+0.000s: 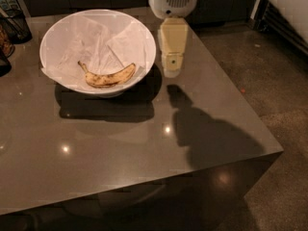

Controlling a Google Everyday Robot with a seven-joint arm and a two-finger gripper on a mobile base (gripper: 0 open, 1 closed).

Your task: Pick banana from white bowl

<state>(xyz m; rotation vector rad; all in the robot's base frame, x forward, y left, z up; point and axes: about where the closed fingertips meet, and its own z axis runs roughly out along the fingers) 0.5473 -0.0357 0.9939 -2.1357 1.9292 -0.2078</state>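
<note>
The banana (pixel 108 76), yellow with brown speckles, lies curved in the front part of the white bowl (pixel 62 35). The bowl is lined with crinkled white paper and stands at the back left of the grey table (pixel 120 143). My gripper (pixel 172 70) hangs from the white arm housing (pixel 174 0). It is a cream-coloured block pointing down, just to the right of the bowl's rim and above the table. It holds nothing that I can see. It is right of the banana and apart from it.
A black wire basket (pixel 14 20) and dark objects stand at the table's far left. The table's right edge (pixel 250 109) and front edge drop to a speckled floor (pixel 284 81). The arm casts a dark shadow (pixel 207 134) on the table's right half.
</note>
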